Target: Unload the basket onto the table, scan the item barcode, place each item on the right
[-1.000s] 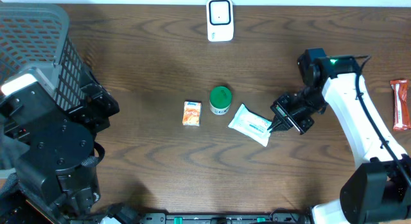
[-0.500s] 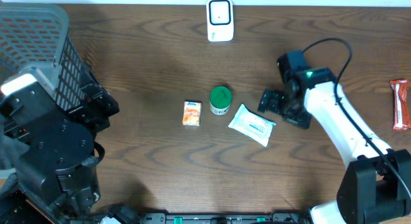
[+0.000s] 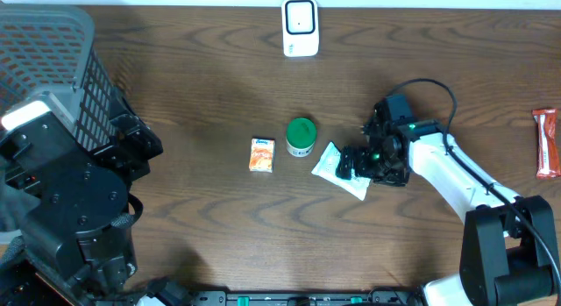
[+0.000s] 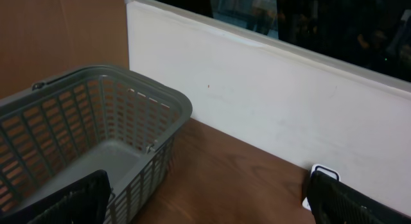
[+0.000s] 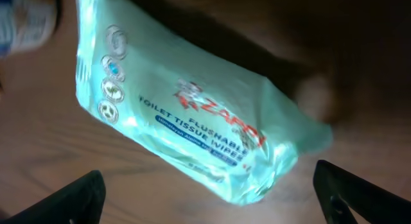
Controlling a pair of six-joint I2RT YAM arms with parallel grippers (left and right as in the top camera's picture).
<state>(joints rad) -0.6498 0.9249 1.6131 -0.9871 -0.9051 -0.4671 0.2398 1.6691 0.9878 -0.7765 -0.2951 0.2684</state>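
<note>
Wipes pack (image 5: 192, 121): likely light, soft, slippery film pouch, flat on bench (image 3: 193, 96); best pinched across its width; right claw (image 5: 212, 195) spread over it.

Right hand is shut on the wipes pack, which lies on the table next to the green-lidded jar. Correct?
No: the right hand is open, spread wide over the wipes pack, as the right wrist view shows. The pack does lie on the table beside the green-lidded jar.
</note>
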